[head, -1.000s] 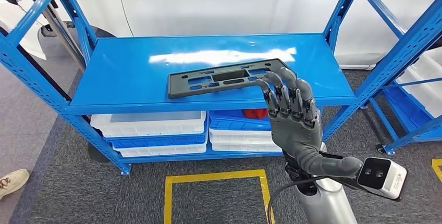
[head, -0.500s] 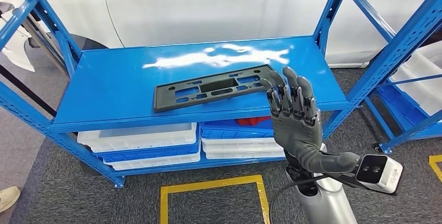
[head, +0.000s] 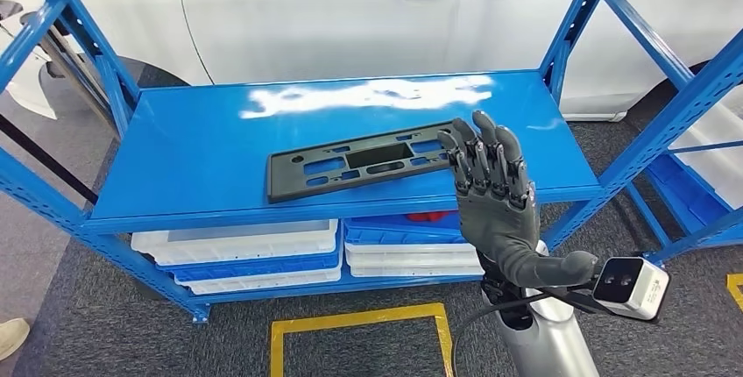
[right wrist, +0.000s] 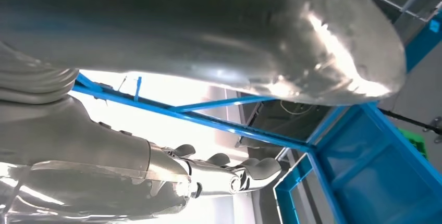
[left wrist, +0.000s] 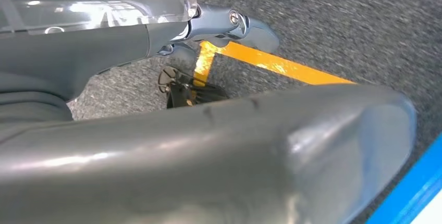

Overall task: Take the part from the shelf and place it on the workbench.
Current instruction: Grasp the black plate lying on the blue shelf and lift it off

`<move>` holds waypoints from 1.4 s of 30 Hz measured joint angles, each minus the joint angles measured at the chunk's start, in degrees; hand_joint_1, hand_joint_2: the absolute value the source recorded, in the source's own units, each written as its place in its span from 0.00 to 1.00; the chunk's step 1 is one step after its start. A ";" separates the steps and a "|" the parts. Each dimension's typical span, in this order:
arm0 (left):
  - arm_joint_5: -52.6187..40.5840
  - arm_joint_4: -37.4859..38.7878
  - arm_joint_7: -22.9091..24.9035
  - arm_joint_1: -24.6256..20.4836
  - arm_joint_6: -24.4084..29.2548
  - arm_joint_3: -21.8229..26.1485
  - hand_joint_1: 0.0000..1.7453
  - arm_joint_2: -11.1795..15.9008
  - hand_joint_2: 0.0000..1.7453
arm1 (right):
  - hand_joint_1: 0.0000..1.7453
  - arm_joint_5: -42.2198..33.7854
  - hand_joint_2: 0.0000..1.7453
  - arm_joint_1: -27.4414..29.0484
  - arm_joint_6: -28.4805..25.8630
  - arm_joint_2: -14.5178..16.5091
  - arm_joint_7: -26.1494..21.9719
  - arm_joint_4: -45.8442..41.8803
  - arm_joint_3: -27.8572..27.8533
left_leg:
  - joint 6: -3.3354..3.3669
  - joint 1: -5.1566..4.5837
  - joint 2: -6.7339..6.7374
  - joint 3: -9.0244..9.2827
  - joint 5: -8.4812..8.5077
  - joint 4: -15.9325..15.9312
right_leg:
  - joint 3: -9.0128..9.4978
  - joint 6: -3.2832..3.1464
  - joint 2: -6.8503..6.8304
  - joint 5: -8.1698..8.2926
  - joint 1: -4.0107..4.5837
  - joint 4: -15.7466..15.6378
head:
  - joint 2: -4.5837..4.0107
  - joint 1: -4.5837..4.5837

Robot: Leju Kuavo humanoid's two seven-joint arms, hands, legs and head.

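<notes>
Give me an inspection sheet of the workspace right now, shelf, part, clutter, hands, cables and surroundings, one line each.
Surface: blue shelf, top board glossy with glare.
Job's things: dark part lies flat on the top board, not lifted.
Clutter: white and blue bins stacked on the lower level, something red behind them.
Hands: right hand raised, fingers apart, at the part's right end; contact cannot be told. Left hand hangs over the floor, holds nothing.
Cables: black cable by the right forearm.
Surroundings: white car behind the shelf, yellow floor tape, second blue rack to the right.
</notes>
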 joint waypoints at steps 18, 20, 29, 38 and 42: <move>0.38 0.00 -0.92 -0.01 -0.13 0.05 0.00 0.78 0.00 | 0.00 3.14 0.00 -0.10 -3.33 0.40 1.86 2.38 2.70 | 0.84 -1.40 0.27 -4.11 3.05 0.79 | 7.18 -2.53 0.99 -4.83 1.61 -3.54 | 0.00 -0.02; 0.28 0.00 -0.96 0.00 -0.11 0.05 0.00 0.72 0.00 | 0.00 3.60 0.00 -0.22 -4.16 0.39 2.01 2.80 3.05 | 1.14 -1.11 0.17 -3.17 2.89 -0.17 | 7.21 -1.91 0.89 -4.96 1.53 -2.82 | 0.00 -0.02; -0.18 0.00 -0.26 0.04 0.34 0.03 0.00 0.54 0.00 | 0.00 7.22 0.00 -0.91 -8.00 0.22 2.87 5.84 4.99 | 0.89 -0.36 0.06 1.01 0.20 -0.87 | -1.64 0.47 0.32 -2.28 -0.27 4.03 | 0.00 -0.01; -6.02 0.00 12.71 0.13 5.41 -2.14 0.00 0.41 0.00 | 0.00 48.76 0.00 -3.14 -40.25 -0.66 7.27 13.52 11.39 | -1.80 -0.23 0.19 -1.01 -4.95 6.79 | 1.64 -2.96 0.23 -0.17 0.24 -3.29 | 0.00 -0.02; -7.69 0.00 17.46 0.78 7.09 -3.25 0.00 0.38 0.00 | 0.00 72.01 0.00 -2.62 -59.16 -1.72 13.36 20.06 16.61 | -1.68 -0.26 0.19 -7.38 -7.20 15.65 | 1.99 -3.54 0.43 -0.74 0.88 -3.20 | 0.00 -0.02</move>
